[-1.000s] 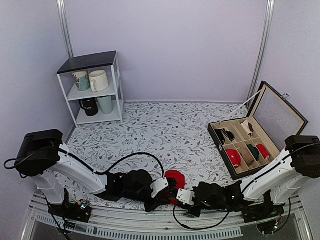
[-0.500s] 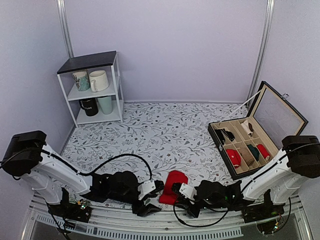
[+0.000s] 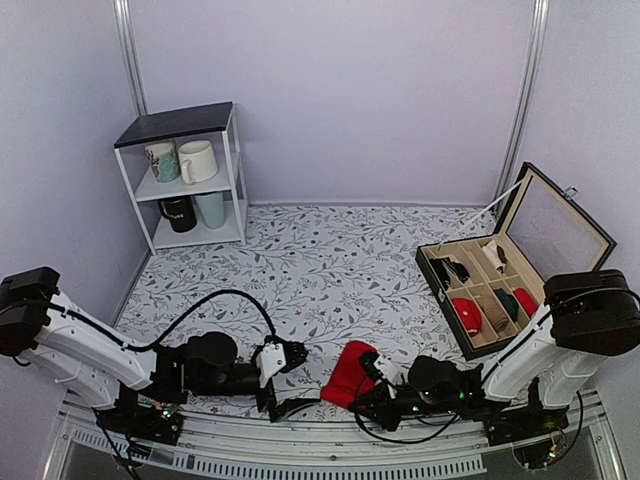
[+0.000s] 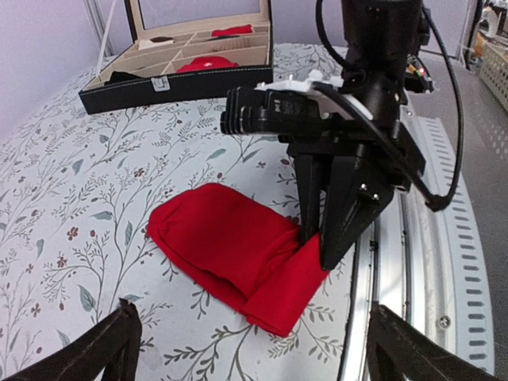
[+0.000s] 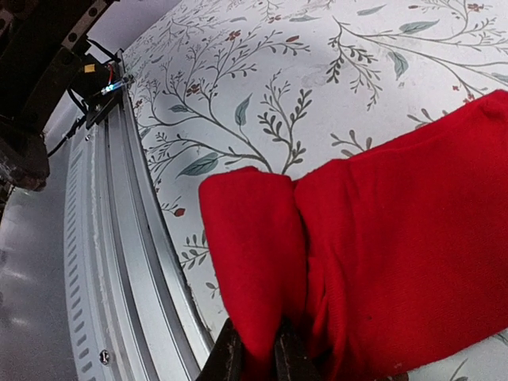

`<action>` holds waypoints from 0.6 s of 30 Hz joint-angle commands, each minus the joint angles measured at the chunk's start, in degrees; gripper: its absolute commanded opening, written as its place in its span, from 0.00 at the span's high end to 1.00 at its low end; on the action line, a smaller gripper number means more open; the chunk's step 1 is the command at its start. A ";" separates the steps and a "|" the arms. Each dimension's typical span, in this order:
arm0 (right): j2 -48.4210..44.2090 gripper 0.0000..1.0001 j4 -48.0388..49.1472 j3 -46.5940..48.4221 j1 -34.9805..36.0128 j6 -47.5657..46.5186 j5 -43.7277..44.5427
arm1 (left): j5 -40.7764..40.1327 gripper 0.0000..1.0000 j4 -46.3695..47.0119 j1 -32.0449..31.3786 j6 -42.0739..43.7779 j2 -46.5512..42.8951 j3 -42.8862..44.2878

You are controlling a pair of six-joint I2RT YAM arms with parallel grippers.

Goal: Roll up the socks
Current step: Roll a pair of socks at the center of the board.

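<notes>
The red socks [image 3: 349,372] lie partly folded on the patterned table near its front edge, with one end doubled over [image 4: 290,290]. My right gripper [image 3: 367,387] is shut on that doubled end; in the right wrist view its fingers [image 5: 228,353] pinch the red fold [image 5: 254,254] between them. In the left wrist view the right gripper's dark fingers [image 4: 313,206] come down onto the socks [image 4: 226,238]. My left gripper [image 3: 287,380] stands wide open just left of the socks, apart from them and holding nothing; its fingertips [image 4: 119,337] frame the bottom corners of its wrist view.
An open compartment box [image 3: 443,295] with rolled sock bundles stands at the right, its lid [image 3: 562,228] raised. A white shelf with mugs [image 3: 190,175] is at the back left. A metal rail [image 3: 300,465] runs along the table's near edge, right beside the socks.
My left gripper has opened, let go of the socks and drawn back to the left. The right gripper has closed on the folded end, and the socks lie slightly further right.
</notes>
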 commanded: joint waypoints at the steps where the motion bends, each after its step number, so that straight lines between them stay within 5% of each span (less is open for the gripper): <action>1: 4.26 0.89 -5.40 -3.76 0.06 6.42 -3.52 | -1.37 0.01 4.36 1.34 1.17 3.52 1.68; 4: 4.18 0.89 -5.35 -4.39 0.04 7.11 -3.52 | 5.66 0.09 6.24 2.80 2.59 5.02 1.63; 6: 3.84 0.88 -5.71 -4.49 -0.03 6.88 -3.88 | 14.44 0.29 6.37 3.89 5.67 6.55 2.19; 8: 3.50 0.88 -6.24 -4.57 -0.18 6.79 -4.21 | 19.69 0.38 5.32 5.20 6.12 9.28 3.85; 14: 3.50 0.88 -6.69 -4.65 -0.67 6.29 -4.89 | 26.46 0.34 10.52 7.33 6.75 17.06 6.50; 18: 3.64 0.88 -6.81 -4.60 -1.04 5.76 -5.56 | 30.67 0.40 4.38 7.94 6.90 22.21 11.01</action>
